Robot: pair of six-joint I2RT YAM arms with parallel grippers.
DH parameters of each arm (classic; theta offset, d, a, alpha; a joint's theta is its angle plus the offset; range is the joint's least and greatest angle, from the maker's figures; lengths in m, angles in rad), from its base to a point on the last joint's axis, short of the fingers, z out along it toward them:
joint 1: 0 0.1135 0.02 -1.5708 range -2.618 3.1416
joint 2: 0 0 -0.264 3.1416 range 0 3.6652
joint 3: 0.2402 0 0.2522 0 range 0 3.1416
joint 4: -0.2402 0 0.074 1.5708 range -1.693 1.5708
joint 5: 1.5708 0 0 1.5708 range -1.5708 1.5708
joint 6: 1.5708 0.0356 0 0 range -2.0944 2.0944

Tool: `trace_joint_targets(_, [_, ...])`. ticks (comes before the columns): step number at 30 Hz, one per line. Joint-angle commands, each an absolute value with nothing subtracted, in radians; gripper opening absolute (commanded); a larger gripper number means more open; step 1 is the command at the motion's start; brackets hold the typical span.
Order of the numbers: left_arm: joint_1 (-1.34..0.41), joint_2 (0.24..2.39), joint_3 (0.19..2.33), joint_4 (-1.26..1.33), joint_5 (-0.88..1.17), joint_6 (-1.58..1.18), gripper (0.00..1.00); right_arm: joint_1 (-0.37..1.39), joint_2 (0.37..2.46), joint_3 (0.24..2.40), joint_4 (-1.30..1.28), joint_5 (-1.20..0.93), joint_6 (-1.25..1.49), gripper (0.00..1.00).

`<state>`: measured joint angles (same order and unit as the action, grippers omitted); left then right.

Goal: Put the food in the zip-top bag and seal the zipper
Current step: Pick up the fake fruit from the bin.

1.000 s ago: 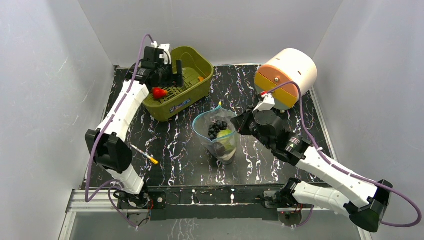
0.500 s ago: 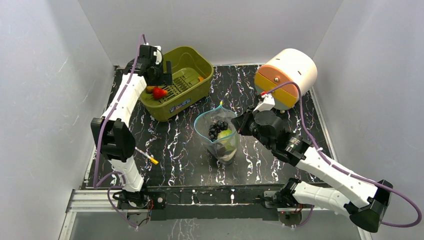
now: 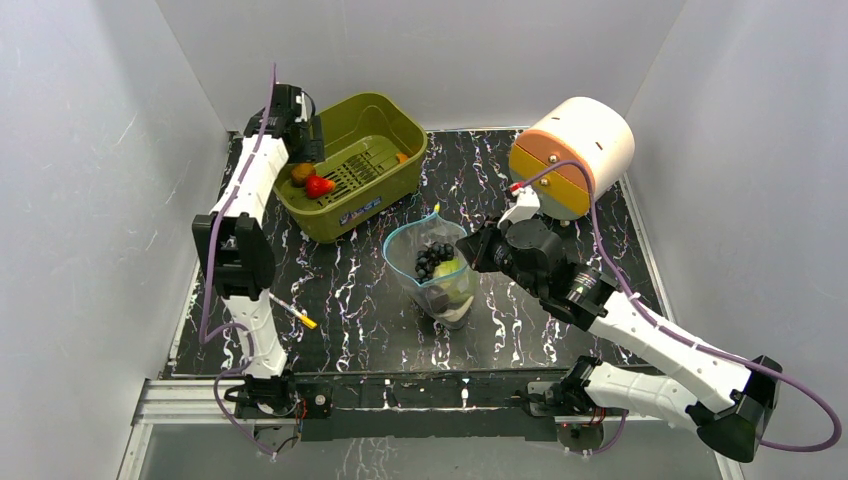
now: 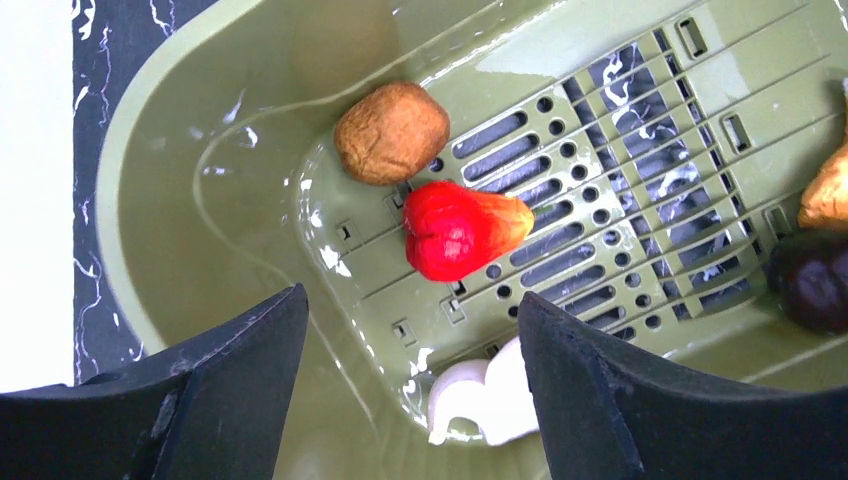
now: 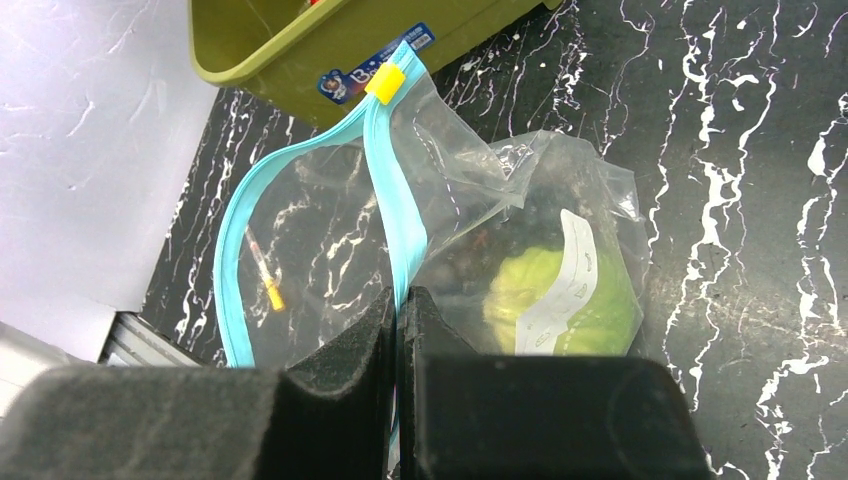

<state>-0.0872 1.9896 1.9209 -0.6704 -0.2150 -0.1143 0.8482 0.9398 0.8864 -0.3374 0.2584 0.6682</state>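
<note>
Slip hazards, both sides.
The left hand (image 4: 410, 312) hangs spread over the red fruit (image 4: 455, 228) in the olive bin (image 4: 170, 190); the right hand (image 5: 400, 300) pinches the zipper (image 5: 398, 215), propping the zip-top bag (image 5: 545, 185) on the counter (image 3: 335, 285). A slip there likely collapses its mouth.

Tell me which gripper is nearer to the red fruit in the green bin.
Left. The left gripper hangs open right above the red fruit in the bin; the right gripper is across the table, shut on the mouth of the zip-top bag.

Left gripper (image 4: 410, 310) spread wide over bin (image 4: 200, 200). Red fruit (image 4: 455, 228) just beside brown piece (image 4: 391, 132). White piece (image 4: 480, 395) low between fingers.
</note>
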Motion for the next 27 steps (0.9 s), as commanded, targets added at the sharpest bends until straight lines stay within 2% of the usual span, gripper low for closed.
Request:
trace_joint_targets(1, [-0.091, 2.038, 2.009, -0.687, -0.256, -0.112, 0.74, 0.845, 0.936, 0.935, -0.323, 0.264, 0.619, 0.0])
trace_joint_targets(9, [-0.089, 2.124, 2.001, -0.601, -0.214, -0.065, 0.72, 0.845, 0.961, 0.968, -0.323, 0.279, 0.579, 0.0])
trace_joint_targets(18, [-0.082, 2.221, 2.055, -0.57, -0.288, -0.02, 0.83, 0.846, 0.957, 0.976, -0.34, 0.302, 0.62, 0.0])
trace_joint_targets(27, [-0.075, 2.303, 2.108, -0.546, -0.279, -0.006, 0.83, 0.845, 0.95, 0.989, -0.372, 0.349, 0.643, 0.0])
